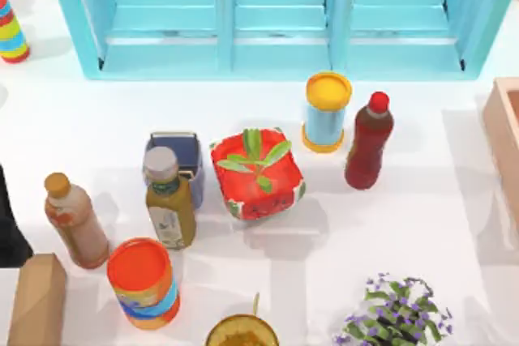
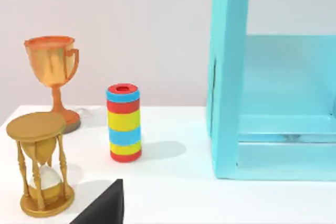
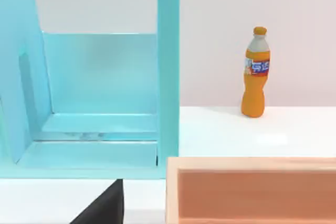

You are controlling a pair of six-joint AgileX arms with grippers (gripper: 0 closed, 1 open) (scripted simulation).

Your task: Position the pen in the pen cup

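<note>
Orange-lidded striped can (image 1: 143,283) is standing nearest you, dark-blue square cup (image 1: 174,160) farther back; you cannot tell how left gripper (image 2: 102,209) or right gripper (image 3: 102,206) is sitting.

Simulated tabletop (image 1: 454,200), rendered clutter

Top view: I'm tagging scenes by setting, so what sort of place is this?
Probably a simulated cluttered tabletop, not a real room: a white table crowded with unrelated items, such as a sauce bottle, a potted plant and a turquoise shelf unit.
</note>
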